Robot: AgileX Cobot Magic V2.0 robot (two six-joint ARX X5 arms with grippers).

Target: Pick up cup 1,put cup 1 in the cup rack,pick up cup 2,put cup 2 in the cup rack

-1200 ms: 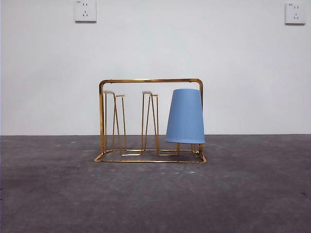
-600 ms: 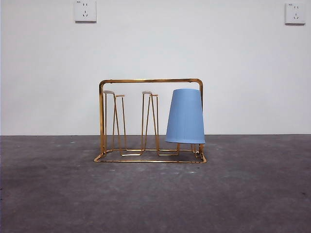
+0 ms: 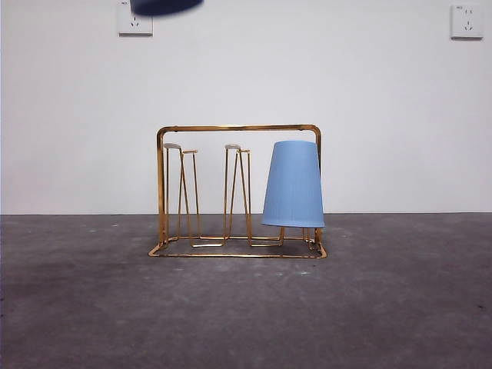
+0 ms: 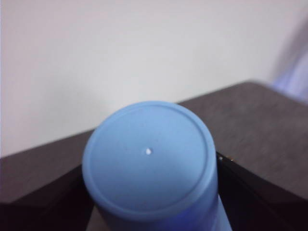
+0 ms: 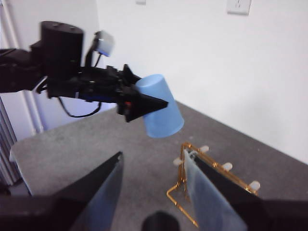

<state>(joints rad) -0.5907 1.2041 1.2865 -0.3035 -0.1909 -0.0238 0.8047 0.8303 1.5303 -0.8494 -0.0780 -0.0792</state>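
The left gripper (image 5: 144, 103), jaws clamped on the second blue cup (image 5: 160, 112), holds it tilted and high, with the cup rack (image 5: 192, 192) below and ahead, free prongs (image 3: 184, 192) upright.

The low front camera faces the cup rack (image 3: 238, 192) level and close, which the right wrist camera overlooks.

A plain white wall (image 3: 369, 92) with two sockets (image 3: 135, 21) backs the dark grey tabletop (image 3: 246, 307).
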